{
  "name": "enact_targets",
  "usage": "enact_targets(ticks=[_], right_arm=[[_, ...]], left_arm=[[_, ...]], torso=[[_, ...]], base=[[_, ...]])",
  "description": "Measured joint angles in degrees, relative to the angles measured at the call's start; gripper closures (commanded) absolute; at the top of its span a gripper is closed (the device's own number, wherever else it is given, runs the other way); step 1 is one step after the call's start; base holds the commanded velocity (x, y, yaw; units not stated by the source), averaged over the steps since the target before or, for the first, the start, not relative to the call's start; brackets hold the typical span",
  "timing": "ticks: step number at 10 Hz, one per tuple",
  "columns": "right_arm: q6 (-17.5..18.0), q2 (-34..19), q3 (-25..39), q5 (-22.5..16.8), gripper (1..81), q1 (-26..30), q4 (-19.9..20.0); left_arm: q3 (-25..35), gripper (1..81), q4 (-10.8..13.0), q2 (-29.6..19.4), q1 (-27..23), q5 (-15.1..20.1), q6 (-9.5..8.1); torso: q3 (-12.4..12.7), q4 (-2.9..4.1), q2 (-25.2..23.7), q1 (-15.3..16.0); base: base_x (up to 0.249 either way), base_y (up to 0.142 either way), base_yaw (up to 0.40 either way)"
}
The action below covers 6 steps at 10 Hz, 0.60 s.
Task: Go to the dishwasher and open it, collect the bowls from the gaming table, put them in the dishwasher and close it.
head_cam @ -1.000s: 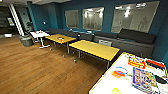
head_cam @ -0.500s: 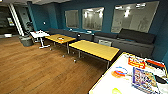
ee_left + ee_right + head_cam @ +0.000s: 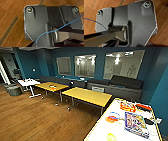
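The gaming table (image 3: pixel 110 128), white-topped with a yellow edge, stands at the lower right of the head view, close to me. On its near end lies a small yellow-green bowl (image 3: pixel 111 137). Farther along sits a round orange and blue thing (image 3: pixel 112 117) that I cannot identify. Colourful board-game boxes (image 3: pixel 136 124) lie beside it. The dishwasher is out of view. Both wrist views look down past my arms' dark plates onto wooden floor (image 3: pixel 11 18), (image 3: pixel 91 7).
Two wooden-topped tables (image 3: pixel 87 95), (image 3: pixel 51 86) stand in a row ahead. A small white table (image 3: pixel 28 82) and a grey pouf (image 3: pixel 13 90) are at the far left. Dark sofas (image 3: pixel 125 84) line the blue back wall under windows. Open wooden floor (image 3: pixel 37 119) spreads to the left.
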Motion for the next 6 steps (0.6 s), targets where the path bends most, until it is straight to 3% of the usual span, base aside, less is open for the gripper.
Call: enact_targets(ticks=[6], right_arm=[[0.0, 0.0, 0.1, 0.0, 1.0, 0.0, 0.0]], left_arm=[[0.0, 1.0, 0.1, 0.2, -0.4, -0.2, 0.01]], torso=[[0.0, 0.0, 0.0, 0.0]], base=[[0.0, 0.0, -0.397]])
